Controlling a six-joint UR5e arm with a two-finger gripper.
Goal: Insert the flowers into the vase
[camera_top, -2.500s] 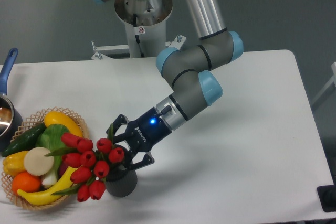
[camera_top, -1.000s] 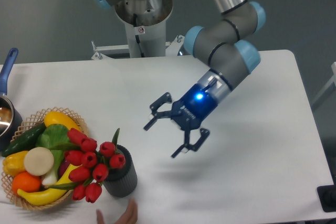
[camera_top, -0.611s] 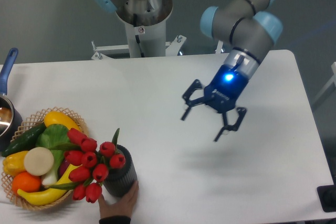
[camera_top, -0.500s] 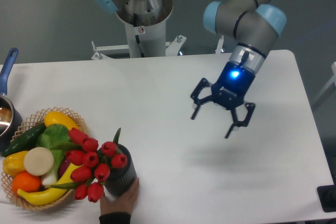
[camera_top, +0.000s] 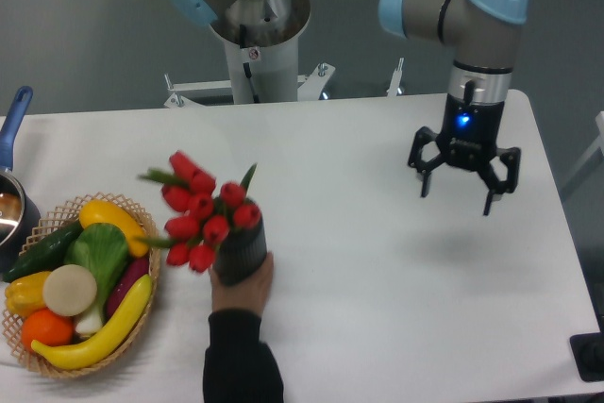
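From my station I saw the gripper (camera_top: 462, 183) hanging above the desk (camera_top: 377, 261) near its right edge, jaws spread wide and holding nothing; it pointed down at a slant, well apart from everything else, which I read as a parked pose that left the middle of the desk free. The flowers (camera_top: 203, 214) stood in the vase (camera_top: 243, 250), their stems down inside its mouth and the red buds leaning out to the left with a leaf sticking up; so I judged the insertion itself done. The vase was being moved near the front of the desk, left of centre, with a clear gap to the wicker basket (camera_top: 140, 326). A person's hand (camera_top: 243, 288) in a dark sleeve reached in from the front edge and wrapped the base of the vase; I took that as someone steadying or shifting it, since the bunch leaned heavily to one side and could tip so short a pot. The basket at the front left corner held vegetables; a blue-handled pot (camera_top: 13, 176) showed at the left edge.
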